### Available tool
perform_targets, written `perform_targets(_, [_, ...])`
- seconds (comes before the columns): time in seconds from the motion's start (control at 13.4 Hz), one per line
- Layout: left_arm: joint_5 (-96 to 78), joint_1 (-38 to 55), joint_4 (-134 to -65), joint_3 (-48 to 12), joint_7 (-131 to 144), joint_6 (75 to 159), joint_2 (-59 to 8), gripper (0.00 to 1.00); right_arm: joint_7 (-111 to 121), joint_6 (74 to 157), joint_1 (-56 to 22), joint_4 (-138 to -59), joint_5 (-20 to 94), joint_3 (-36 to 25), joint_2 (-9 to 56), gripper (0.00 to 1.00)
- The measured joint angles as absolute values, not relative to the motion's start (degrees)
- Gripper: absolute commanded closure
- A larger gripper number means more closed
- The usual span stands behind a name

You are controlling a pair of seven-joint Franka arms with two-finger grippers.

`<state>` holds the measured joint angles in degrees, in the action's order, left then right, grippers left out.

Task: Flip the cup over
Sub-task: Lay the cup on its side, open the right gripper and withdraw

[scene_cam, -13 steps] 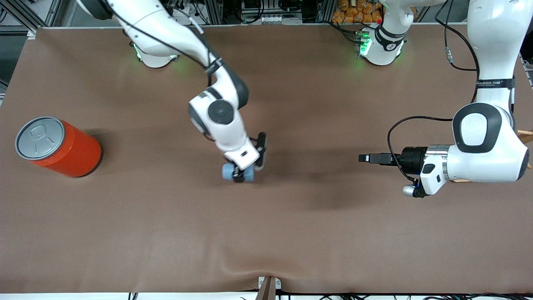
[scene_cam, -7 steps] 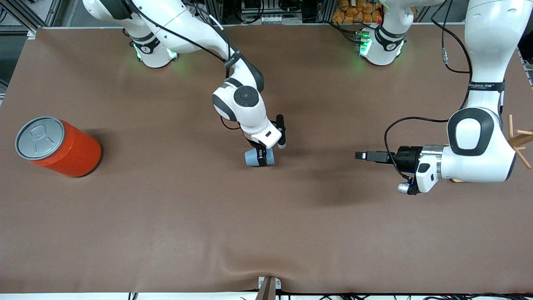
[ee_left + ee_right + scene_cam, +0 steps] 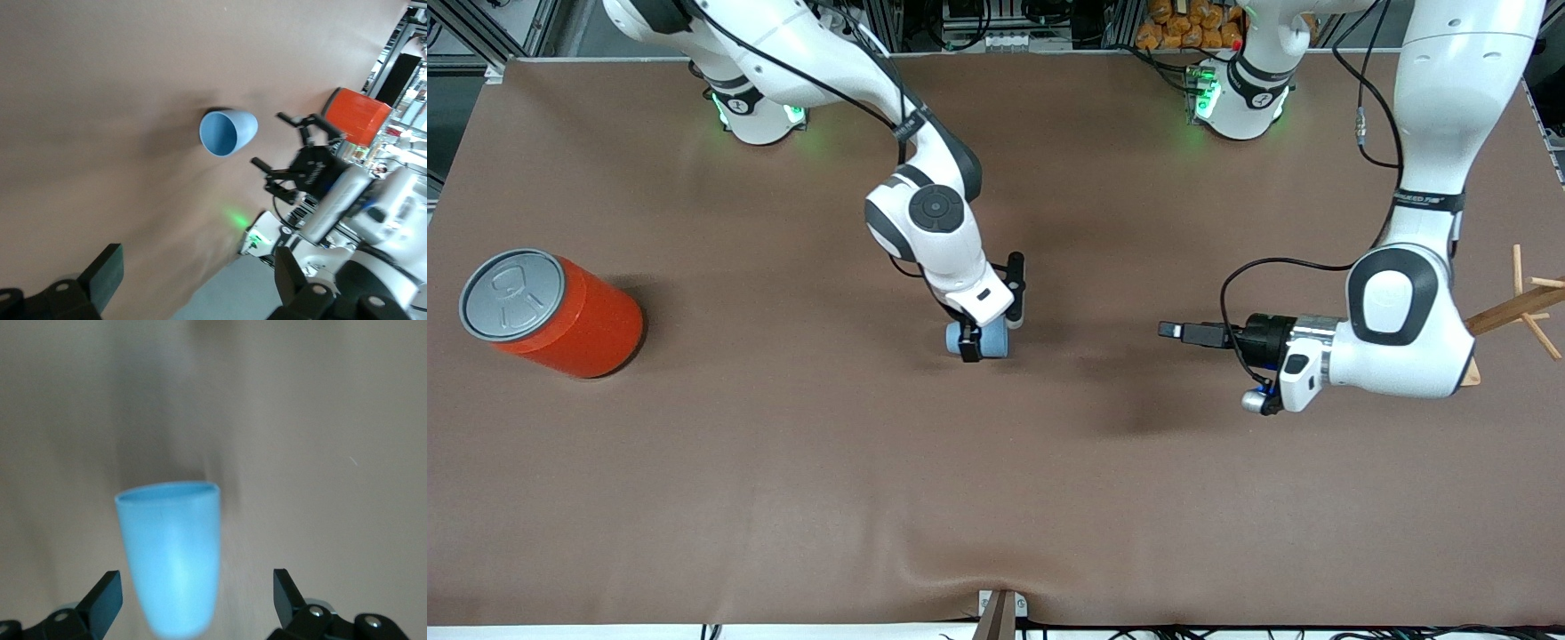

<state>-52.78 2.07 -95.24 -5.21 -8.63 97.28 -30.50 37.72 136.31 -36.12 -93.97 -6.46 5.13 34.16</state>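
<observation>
The small light-blue cup [image 3: 992, 341] lies on its side on the brown table near the middle. In the left wrist view its mouth [image 3: 218, 134] faces my left gripper. My right gripper [image 3: 980, 338] is low over the cup's base end. Its fingers are open on either side of the cup [image 3: 172, 553] and do not press on it. My left gripper [image 3: 1170, 331] is open and empty. It hovers level over the table toward the left arm's end and points at the cup. The right gripper [image 3: 270, 141] also shows just past the cup in the left wrist view.
A big orange can [image 3: 574, 324] with a grey lid stands at the right arm's end of the table. A wooden stand [image 3: 1516, 307] sits at the left arm's end. The brown table cloth [image 3: 996, 498] has a raised fold near the front edge.
The right gripper carried the cup toward the left arm's end and farther from the front camera, then opened, leaving it on its side. The left gripper moved toward the cup.
</observation>
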Motion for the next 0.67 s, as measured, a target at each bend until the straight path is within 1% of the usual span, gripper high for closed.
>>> perform_targets(0.22, [-57.81,2.73,-98.37,-5.28,-8.65,97.76,-30.67,0.00,31.48,125.72,-29.12,-93.13,-6.35,6.17,27.91,0.00])
perform_targets(0.52, [-60.36,3.01,-101.50,-5.26,-8.72,99.20,-31.11,0.00,18.65,117.30,-16.93,-92.67,-6.29,6.19,22.25,0.00])
perform_targets(0.67, [-61.63,2.84,-102.37,-5.11,-8.72,99.29,-31.11,0.00,12.39,111.26,-11.50,-92.51,-6.34,6.16,19.07,0.00])
